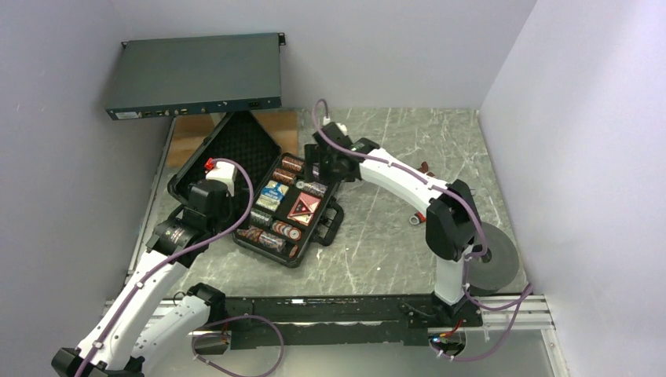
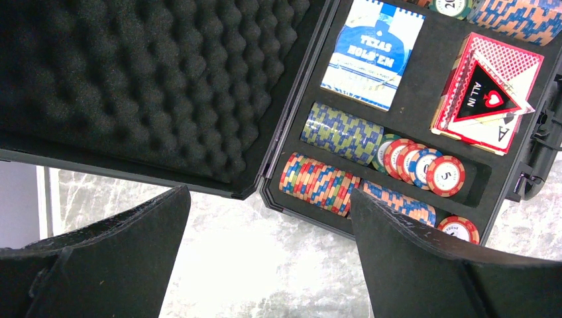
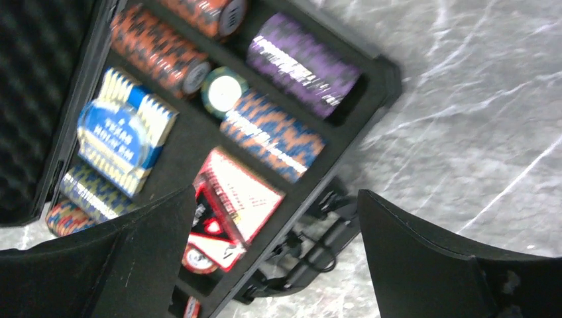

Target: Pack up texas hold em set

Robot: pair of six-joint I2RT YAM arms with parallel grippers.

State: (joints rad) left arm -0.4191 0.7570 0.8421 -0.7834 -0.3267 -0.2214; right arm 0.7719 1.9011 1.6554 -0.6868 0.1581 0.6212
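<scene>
The black case lies open, its foam-lined lid tilted back to the left. Its tray holds striped chip rolls, a blue and white card box and a red card box. My left gripper hangs open over bare table at the case's near hinge corner, holding nothing. My right gripper is open too. It hovers above the tray's handle side, with the handle between its fingers far below. A round blue label is printed on the blue and white box, and a purple roll fills a far slot.
A flat dark-grey rack unit is mounted on the wall above a cardboard box at the back left. A wrench lies partly under the right arm. A grey roll stands by the right arm's base. Walls close in on both sides.
</scene>
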